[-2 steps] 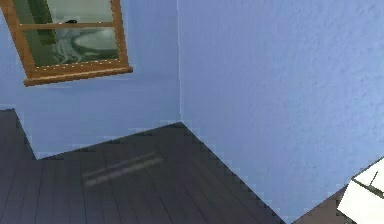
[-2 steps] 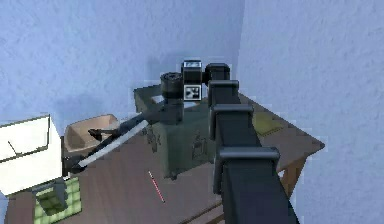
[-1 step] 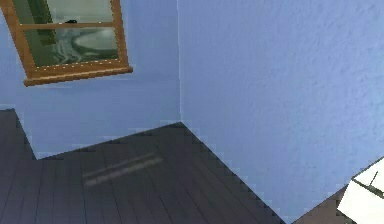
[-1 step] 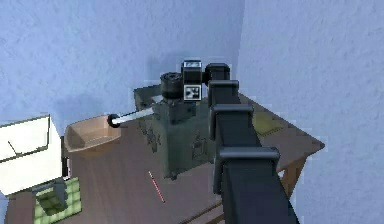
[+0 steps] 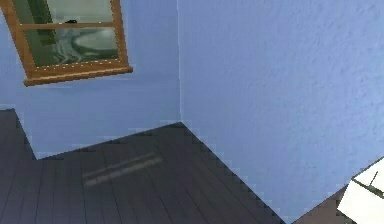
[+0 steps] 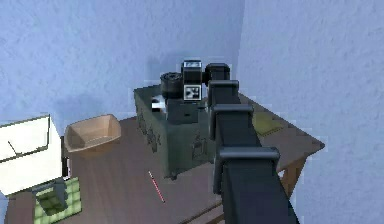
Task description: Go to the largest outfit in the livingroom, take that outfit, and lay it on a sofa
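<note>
Arm [image 6: 245,165] over table [image 6: 295,140]; tool [image 6: 165,98] at dark block [image 6: 180,140], can't tell if holding. Fwd: wall corner [image 5: 180,80] close, floor [image 5: 120,185] open.

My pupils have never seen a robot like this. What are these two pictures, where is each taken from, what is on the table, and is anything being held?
This is a wheeled robot with one reaching arm, drawn inside a simulated house. The forward view comes from a camera looking ahead and down. It shows a corner of blue walls, a wood-framed window and a dark plank floor. The arm side view looks out sideways. The dark square bar is the arm. At its far end sit white marker squares and the gripper. The dark wooden table bears a white-shaded lamp, a tan basket, a dark bulky heap, a thin red stick and a green checked cloth. The gripper ends at the heap, so I cannot tell whether it holds anything.
</note>
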